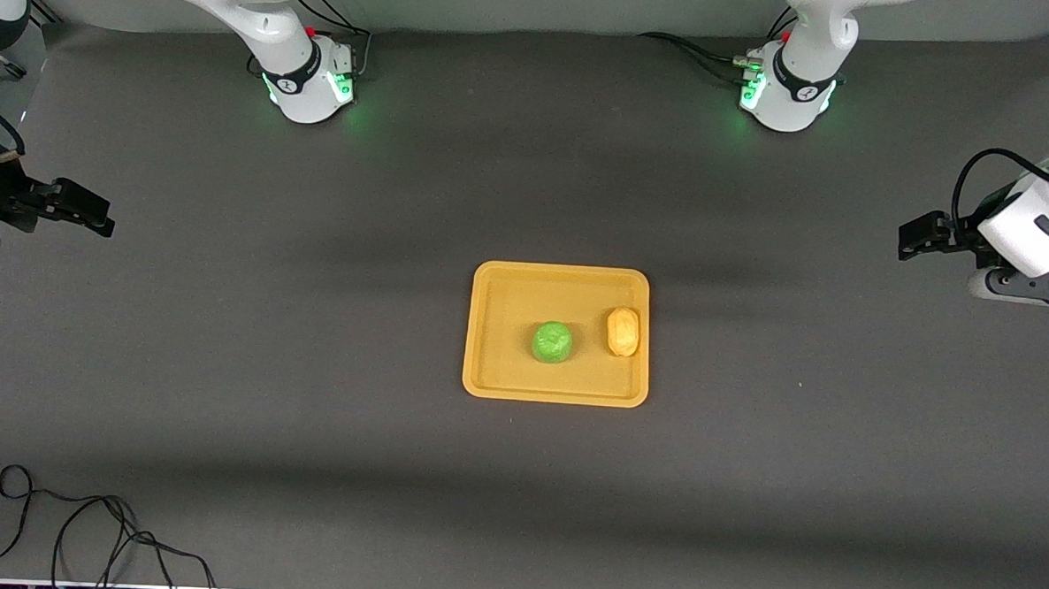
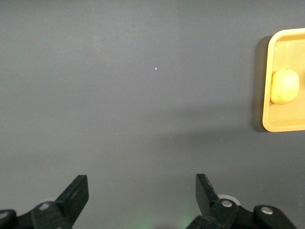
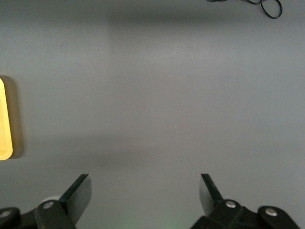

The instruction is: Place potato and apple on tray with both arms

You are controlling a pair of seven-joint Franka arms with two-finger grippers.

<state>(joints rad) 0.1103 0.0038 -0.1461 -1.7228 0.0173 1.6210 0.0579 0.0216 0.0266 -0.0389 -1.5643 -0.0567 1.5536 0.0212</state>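
Apple [image 1: 552, 342] and potato [image 1: 623, 332] lie apart on the tray [image 1: 555, 395]. Left gripper [image 2: 142, 193] and right gripper [image 3: 145, 191] hang spread over bare table ends; a cable [image 1: 80, 532] lies near the front edge.

No legible text, label, brand, number or sign is found on the tray [image 1: 488, 328], the apple [image 1: 552, 342], the potato [image 1: 622, 331] or the bench [image 1: 221, 361]; markings on the arm bases [image 1: 308, 80] cannot be read.

Worktop [image 1: 308, 391]: matt dark grey, cloth-like. Tray [image 1: 488, 328]: smooth orange-yellow plastic, slight sheen. Apple [image 1: 552, 343]: wrinkled, matt green. Potato [image 1: 622, 331]: smooth, yellow-tan. Arm shells: glossy white.
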